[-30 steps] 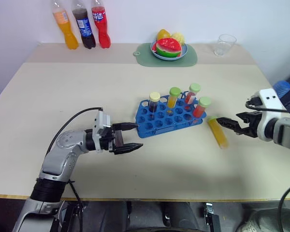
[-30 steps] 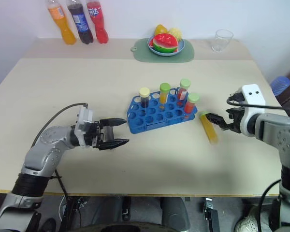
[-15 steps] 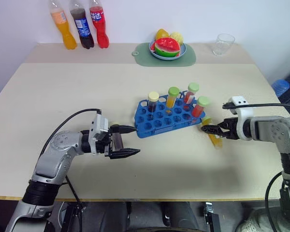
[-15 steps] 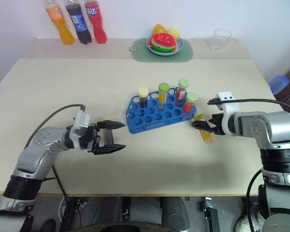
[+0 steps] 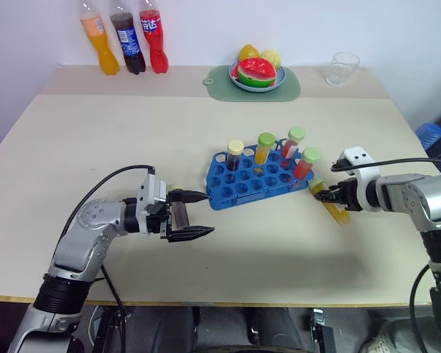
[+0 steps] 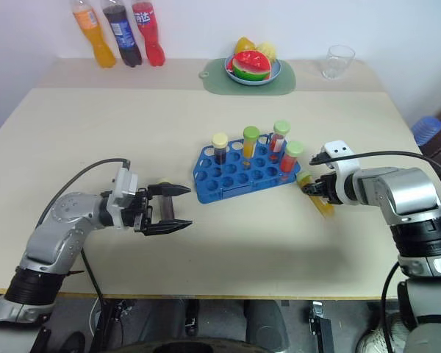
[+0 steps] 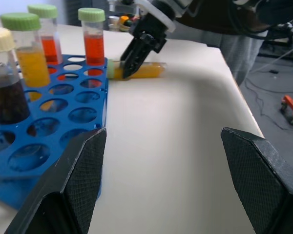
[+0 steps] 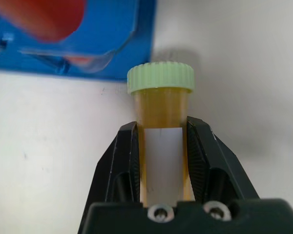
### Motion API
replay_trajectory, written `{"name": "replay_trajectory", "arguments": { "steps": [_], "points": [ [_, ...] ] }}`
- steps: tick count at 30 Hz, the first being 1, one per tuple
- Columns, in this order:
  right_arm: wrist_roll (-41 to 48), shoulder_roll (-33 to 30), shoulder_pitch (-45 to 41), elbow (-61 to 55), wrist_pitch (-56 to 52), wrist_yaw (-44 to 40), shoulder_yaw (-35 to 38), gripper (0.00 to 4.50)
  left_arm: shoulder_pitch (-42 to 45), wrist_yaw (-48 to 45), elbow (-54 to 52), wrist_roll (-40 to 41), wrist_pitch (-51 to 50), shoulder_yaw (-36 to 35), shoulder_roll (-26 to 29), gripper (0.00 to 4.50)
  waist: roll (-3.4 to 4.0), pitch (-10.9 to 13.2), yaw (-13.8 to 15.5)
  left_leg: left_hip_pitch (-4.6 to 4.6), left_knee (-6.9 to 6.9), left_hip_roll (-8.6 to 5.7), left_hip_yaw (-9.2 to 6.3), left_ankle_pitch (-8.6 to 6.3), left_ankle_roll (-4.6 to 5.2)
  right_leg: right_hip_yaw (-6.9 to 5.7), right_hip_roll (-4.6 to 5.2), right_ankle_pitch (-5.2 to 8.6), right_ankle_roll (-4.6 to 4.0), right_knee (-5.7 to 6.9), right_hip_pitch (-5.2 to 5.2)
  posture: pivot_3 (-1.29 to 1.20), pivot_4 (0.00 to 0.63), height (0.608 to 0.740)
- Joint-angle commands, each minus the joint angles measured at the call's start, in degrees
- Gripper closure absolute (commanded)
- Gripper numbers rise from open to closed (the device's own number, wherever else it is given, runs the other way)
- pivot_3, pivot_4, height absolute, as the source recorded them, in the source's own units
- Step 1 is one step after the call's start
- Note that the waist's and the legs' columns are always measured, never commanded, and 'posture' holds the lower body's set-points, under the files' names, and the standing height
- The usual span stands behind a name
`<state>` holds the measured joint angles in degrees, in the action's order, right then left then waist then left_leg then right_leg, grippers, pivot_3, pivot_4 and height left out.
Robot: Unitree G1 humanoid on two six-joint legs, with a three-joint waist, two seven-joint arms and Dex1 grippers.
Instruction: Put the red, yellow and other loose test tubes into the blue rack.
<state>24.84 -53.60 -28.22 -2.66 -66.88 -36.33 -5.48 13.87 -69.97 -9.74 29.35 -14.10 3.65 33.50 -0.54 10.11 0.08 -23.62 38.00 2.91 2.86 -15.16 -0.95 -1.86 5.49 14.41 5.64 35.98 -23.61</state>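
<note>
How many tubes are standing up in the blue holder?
4. All stand in the blue rack: a dark tube, pale cap, an orange tube, a red tube, and another red tube at the right end.

The rack (image 5: 253, 182) is glossy blue plastic, and the tube (image 8: 162, 117) is clear plastic with a ribbed matt cap and a paper label. The surface (image 5: 132, 132) looks smooth and matt; the left gripper (image 7: 161, 190) has rough, textured black pads (image 7: 83, 170).

Silver arms, white wrists, black tool (image 5: 189, 215) fingers (textured, seemingly rubber pads).
</note>
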Motion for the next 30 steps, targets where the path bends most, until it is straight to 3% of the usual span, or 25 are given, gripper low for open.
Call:
{"name": "replay_trajectory", "arguments": {
  "steps": [1,4,8,11,16,21,26,30],
  "points": [
    [-2.9,-4.9,7.7,-6.3,7.0,-3.1,0.5,3.63,0.7,-0.1,-0.6,0.1,1.3,-0.3,-0.3,0.66,-0.01,0.0,0.7,0.0,0.0,0.0,0.01,0.0,0.0,0.0,0.0,0.0,0.0,-0.02,0.01,0.0,0.15,0.74],
    [-3.0,-8.4,16.5,-12.7,15.3,-7.3,5.1,3.63,1.4,-0.2,0.3,-0.1,1.5,0.0,-0.6,0.66,-0.02,0.0,1.3,-0.02,0.01,-0.02,-0.02,0.0,0.0,-0.03,0.01,0.03,0.03,-0.11,0.07,0.0,0.15,0.74],
    [3.1,-6.0,29.3,-23.5,25.4,-15.7,18.4,3.63,2.5,-0.7,1.9,-0.2,1.9,0.2,-0.8,0.66,-0.02,0.0,1.6,-0.04,0.0,-0.01,-0.01,-0.01,0.01,-0.03,-0.01,0.02,0.06,-0.17,0.06,0.0,0.15,0.74],
    [9.4,3.9,30.9,-28.5,33.2,-15.0,25.1,3.63,3.5,-0.9,3.6,-0.8,2.7,0.5,-1.5,0.66,-0.05,0.0,1.1,0.02,0.01,0.04,-0.02,-0.01,0.01,-0.02,-0.08,0.02,0.07,-0.15,0.08,0.0,0.15,0.74],
    [8.8,20.0,23.5,-28.9,42.8,-6.4,21.3,3.63,4.5,-0.2,5.4,-0.4,2.4,-0.1,-3.3,0.66,-0.12,0.1,0.1,0.15,0.06,0.07,-0.08,0.0,-0.01,-0.01,-0.12,0.01,0.04,-0.05,0.17,0.0,0.15,0.74],
    [-2.3,31.2,19.1,-22.9,56.6,0.0,12.4,3.63,5.5,0.4,8.1,-0.8,3.6,-0.7,-4.6,0.66,-0.1,0.1,0.3,0.13,0.0,0.06,-0.06,0.0,-0.01,-0.01,-0.12,0.02,0.06,0.01,0.13,0.0,0.15,0.74],
    [-9.8,39.2,16.4,-12.6,69.3,4.9,8.7,3.63,5.8,0.8,9.5,-1.1,4.5,-1.1,-5.2,0.66,-0.08,0.1,0.4,0.12,0.01,0.04,-0.02,0.0,-0.01,0.0,-0.11,0.01,0.06,0.03,0.12,0.0,0.15,0.74],
    [-13.4,41.3,14.7,-3.7,77.9,6.9,8.3,3.63,6.0,0.7,9.9,-1.3,5.1,-1.2,-5.3,0.66,-0.07,0.1,0.3,0.13,0.01,0.05,-0.02,0.0,-0.01,0.0,-0.11,0.01,0.06,0.04,0.12,0.0,0.15,0.74]
  ]
}}
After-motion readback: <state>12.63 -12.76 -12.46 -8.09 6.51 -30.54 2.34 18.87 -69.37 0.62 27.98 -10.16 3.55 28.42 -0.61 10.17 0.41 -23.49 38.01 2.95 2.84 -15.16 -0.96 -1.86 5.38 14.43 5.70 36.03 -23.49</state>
